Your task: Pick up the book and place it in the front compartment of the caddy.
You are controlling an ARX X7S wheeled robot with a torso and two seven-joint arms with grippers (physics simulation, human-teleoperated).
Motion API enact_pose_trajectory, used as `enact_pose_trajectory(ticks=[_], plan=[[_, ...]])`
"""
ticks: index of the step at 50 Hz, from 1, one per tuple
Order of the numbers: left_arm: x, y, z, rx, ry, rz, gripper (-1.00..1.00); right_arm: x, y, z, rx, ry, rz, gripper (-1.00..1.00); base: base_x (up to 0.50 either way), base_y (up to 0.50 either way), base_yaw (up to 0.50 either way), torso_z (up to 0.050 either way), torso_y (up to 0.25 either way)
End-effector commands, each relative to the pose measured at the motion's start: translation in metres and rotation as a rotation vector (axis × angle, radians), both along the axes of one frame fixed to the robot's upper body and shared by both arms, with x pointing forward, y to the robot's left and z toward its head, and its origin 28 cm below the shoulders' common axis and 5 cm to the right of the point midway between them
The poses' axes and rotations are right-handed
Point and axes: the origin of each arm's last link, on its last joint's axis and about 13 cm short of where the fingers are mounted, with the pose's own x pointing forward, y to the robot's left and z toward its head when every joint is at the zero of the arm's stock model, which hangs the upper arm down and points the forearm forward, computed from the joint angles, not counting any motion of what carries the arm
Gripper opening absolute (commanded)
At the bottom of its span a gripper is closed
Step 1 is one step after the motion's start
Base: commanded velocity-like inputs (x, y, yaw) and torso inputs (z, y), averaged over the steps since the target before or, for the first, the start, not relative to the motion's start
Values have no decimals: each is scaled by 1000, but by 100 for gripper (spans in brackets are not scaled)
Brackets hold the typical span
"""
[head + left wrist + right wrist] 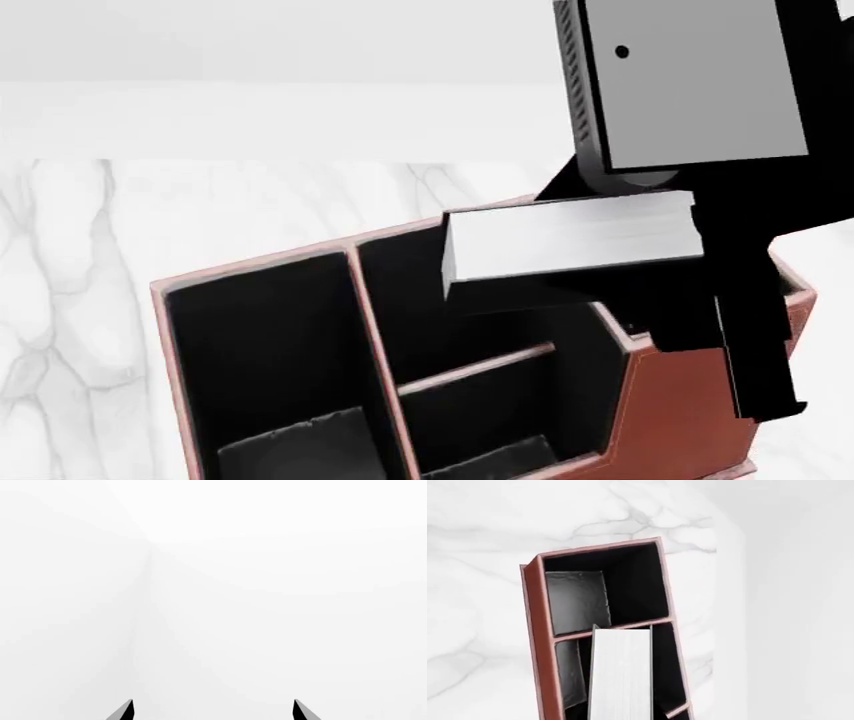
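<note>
The right gripper [694, 235] clamps the thick black-covered, white-edged book [574, 243] above the red-brown leather caddy [681, 410]; next, lower it toward six o'clock into the front compartment [481, 425].

Legible text, labels, brands, numbers, signs: none. Book [574, 245] page edges plain white, unmarked. Caddy [681, 410] walls carry stitching only, no lettering.
</note>
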Motion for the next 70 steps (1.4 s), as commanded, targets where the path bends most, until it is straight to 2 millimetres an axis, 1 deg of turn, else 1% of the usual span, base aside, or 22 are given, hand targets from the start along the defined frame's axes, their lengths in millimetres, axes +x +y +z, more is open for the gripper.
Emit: enact_pose_trajectory(ticks=[1,6,15,17,31,44,56,61,70], plan=[[0,1,0,0,-1,4,100,17,4,9,25,-29,90,-100,0,0,0,0,0],[0,1,0,-3,0,2,100,30,3,10,33,-22,103,-100,0,0,0,0,2],[-1,1,-1,0,2,5,100,60,6,0,22,17,98,-100,0,0,0,0,0],[-1,2,-1,-2,2,6,100,62,7,0,39,30,119,-100,0,0,0,0,5],[-1,2,-1,2,5,4,100,100,10,-16,19,84,93,-100,0,0,0,0,1],[0,0,-1,10,9,-5,100,117,14,-25,24,117,102,-100,0,0,0,0,2],[0,0,-1,13,9,-10,100,135,21,-42,36,177,119,-100,0,0,0,2,1],[0,0,-1,11,10,-11,100,143,22,-49,38,191,101,-100,0,0,0,0,2],[-1,0,-2,11,12,-10,100,148,25,-60,37,224,100,-100,0,0,0,0,1]])
